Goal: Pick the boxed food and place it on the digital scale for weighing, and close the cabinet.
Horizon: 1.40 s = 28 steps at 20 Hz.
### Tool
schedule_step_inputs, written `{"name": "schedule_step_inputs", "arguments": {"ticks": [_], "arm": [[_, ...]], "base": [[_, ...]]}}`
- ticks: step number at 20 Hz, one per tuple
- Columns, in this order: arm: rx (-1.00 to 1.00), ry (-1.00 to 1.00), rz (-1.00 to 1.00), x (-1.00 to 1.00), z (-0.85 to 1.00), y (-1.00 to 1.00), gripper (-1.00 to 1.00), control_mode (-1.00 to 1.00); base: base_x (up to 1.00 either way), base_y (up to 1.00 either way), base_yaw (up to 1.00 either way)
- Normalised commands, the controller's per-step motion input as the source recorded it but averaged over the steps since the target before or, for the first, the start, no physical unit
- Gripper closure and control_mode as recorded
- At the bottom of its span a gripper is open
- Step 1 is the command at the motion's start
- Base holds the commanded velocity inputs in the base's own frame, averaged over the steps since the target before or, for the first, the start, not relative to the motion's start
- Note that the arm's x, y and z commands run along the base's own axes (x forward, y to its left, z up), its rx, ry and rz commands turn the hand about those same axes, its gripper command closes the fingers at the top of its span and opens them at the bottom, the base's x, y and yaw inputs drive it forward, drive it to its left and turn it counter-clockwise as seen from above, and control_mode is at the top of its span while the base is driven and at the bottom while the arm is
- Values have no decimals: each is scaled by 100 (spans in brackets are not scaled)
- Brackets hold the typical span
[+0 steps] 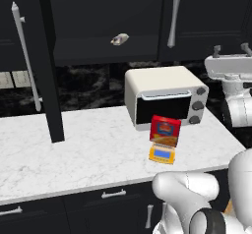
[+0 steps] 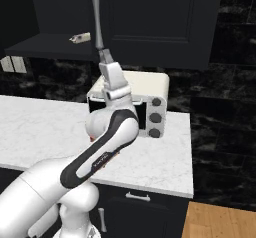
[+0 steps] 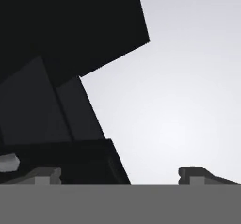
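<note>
1. Gripper (image 1: 230,49) sits high at the right of the left base view, level with the bottom edge of the cabinet (image 1: 98,16), its two fingers pointing up and spread apart with nothing between them.
2. From the hand camera, the two dark fingertips (image 3: 44,175) stand wide apart at the bottom, and black cabinet panels cover the left against a pale grey background.
3. On the right base camera, the white arm (image 2: 100,152) rises from the lower left and ends in front of the toaster oven (image 2: 150,89), with a silver bar handle (image 2: 96,19) showing just above the hand.
4. A red box (image 1: 165,131) stands upright on the orange scale (image 1: 162,154), its yellow food picture facing the camera.
5. Box and scale sit on the white marble counter (image 1: 74,149), just in front of the toaster oven's dark glass door, nearer the counter's right end.
6. One cabinet door (image 1: 47,61) at the left stands open, seen edge-on as a tall black slab that reaches down to the counter, with a long silver handle beside it.
7. Inside the open cabinet, a small grey-white packet (image 1: 119,39) lies on the dark shelf.
8. Black drawers (image 1: 113,198) with short silver handles run under the counter's near edge.
</note>
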Motion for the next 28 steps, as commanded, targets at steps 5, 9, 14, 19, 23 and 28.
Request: {"name": "schedule_step_inputs", "arguments": {"ticks": [5, 9, 14, 19, 23, 28], "arm": [[-2, -28, -8, -5, -62, 80, -100, -100], [0, -25, -12, 0, -29, 99, -100, -100], [2, -19, -9, 0, -23, 100, -100, -100], [8, -11, -4, -5, -46, 100, -100, -100], [7, 0, -1, -34, -85, 100, -100, -100], [12, 0, 0, -62, -72, 99, -100, -100]], "base": [[0, 0, 0], [0, 0, 0], [0, 0, 0], [0, 0, 0], [0, 0, 0], [0, 0, 0]]}}
